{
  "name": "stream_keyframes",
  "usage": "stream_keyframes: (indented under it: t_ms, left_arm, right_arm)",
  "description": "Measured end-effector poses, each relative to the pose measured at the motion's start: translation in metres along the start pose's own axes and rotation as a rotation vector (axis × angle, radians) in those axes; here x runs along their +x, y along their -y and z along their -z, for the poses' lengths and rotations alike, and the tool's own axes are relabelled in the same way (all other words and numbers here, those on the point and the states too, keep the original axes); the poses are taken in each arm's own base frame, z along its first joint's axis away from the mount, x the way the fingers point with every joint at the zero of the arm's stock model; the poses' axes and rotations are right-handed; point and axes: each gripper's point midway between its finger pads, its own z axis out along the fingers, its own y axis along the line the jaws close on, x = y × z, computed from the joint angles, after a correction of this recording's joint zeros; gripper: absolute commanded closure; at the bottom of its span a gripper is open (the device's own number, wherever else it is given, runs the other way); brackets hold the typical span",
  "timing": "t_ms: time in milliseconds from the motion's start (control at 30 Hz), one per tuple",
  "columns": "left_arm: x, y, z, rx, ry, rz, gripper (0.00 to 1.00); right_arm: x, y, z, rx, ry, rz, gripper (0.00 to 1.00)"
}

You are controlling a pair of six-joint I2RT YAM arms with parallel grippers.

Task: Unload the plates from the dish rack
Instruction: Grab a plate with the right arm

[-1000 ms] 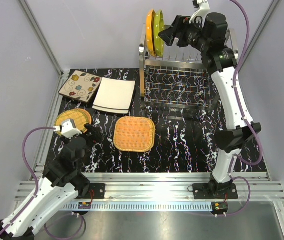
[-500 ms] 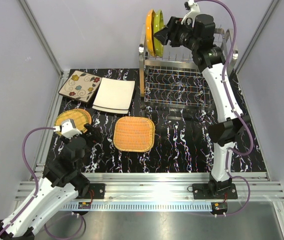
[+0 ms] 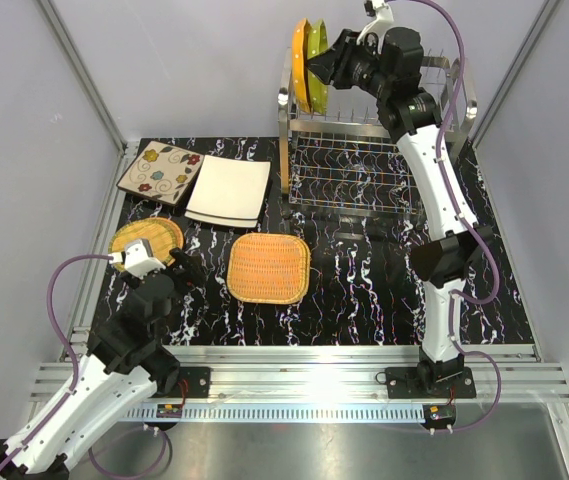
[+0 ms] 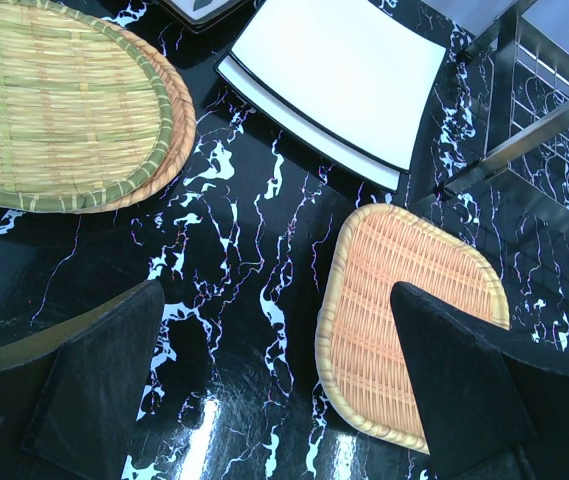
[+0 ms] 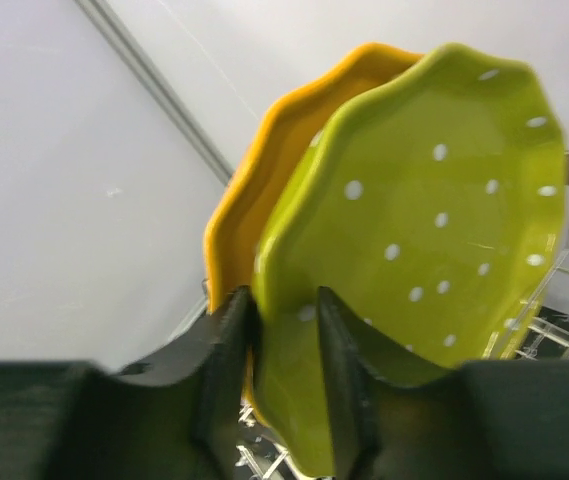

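Note:
Two plates stand on edge in the top tier of the steel dish rack (image 3: 354,170): a green dotted plate (image 3: 318,62) (image 5: 424,230) and an orange plate (image 3: 301,65) (image 5: 264,170) just behind it. My right gripper (image 3: 328,62) (image 5: 282,330) straddles the green plate's lower rim, one finger between the two plates, the other on its dotted face, closing on it. My left gripper (image 3: 159,262) (image 4: 274,370) hangs open and empty low over the table, between the round wicker plate (image 4: 54,100) and the rounded-square wicker plate (image 4: 404,300).
On the black marbled table lie a floral square plate (image 3: 159,172), a white square plate (image 3: 229,190) (image 4: 339,80), the round wicker plate (image 3: 169,232) and the rounded-square wicker plate (image 3: 269,267). The rack's lower tier (image 4: 544,110) stands at the back right. Grey walls enclose the cell.
My right gripper has moved left along the rack's top tier onto the green plate, and its fingers have narrowed around the rim. The left arm has not moved.

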Motion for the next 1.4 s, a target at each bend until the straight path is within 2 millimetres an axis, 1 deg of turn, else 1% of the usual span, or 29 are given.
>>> stream_keyframes:
  t_ms: [33, 100, 133, 200, 233, 300, 333, 600, 733, 800, 1200, 1400]
  left_arm:
    - [0.000, 0.000, 0.000, 0.000, 0.000, 0.000, 0.01]
    - [0.000, 0.000, 0.000, 0.000, 0.000, 0.000, 0.01]
    - [0.000, 0.000, 0.000, 0.000, 0.000, 0.000, 0.01]
    - [0.000, 0.000, 0.000, -0.001, -0.002, -0.002, 0.01]
    - [0.001, 0.000, -0.001, -0.002, -0.003, -0.003, 0.01]
    - [0.001, 0.000, -0.001, -0.003, -0.005, -0.005, 0.01]
    - [0.001, 0.000, -0.001, -0.004, -0.004, -0.005, 0.01]
    - [0.001, 0.001, -0.001, -0.003, -0.004, -0.004, 0.01]
    - [0.001, 0.001, -0.001, -0.003, -0.004, -0.004, 0.01]
    - [0.001, 0.001, -0.001, -0.003, -0.004, -0.003, 0.01]
    - [0.002, 0.000, -0.001, -0.004, -0.007, 0.001, 0.01]
    - [0.001, 0.001, 0.000, -0.001, -0.004, 0.010, 0.01]
  right_arm:
    - [0.000, -0.001, 0.000, -0.006, 0.000, -0.002, 0.67]
    - [0.000, -0.003, -0.001, -0.014, -0.001, -0.004, 0.71]
    - [0.000, -0.004, 0.000, -0.016, 0.000, -0.003, 0.79]
    - [-0.001, -0.005, 0.000, -0.017, 0.002, 0.001, 0.86]
    - [-0.002, -0.005, 0.000, -0.017, 0.004, 0.002, 0.93]
    - [-0.003, -0.006, 0.000, -0.017, 0.006, 0.002, 0.99]
    - [-0.004, -0.006, 0.000, -0.017, 0.008, 0.002, 1.00]
    - [-0.014, -0.009, -0.005, -0.036, 0.067, -0.018, 1.00]
    - [-0.026, -0.009, -0.006, -0.032, 0.120, -0.018, 1.00]
    - [-0.026, -0.009, -0.006, -0.026, 0.122, -0.049, 1.00]
    - [-0.031, -0.010, -0.007, -0.018, 0.140, -0.112, 1.00]
    - [-0.041, -0.014, -0.005, -0.027, 0.172, -0.125, 1.00]
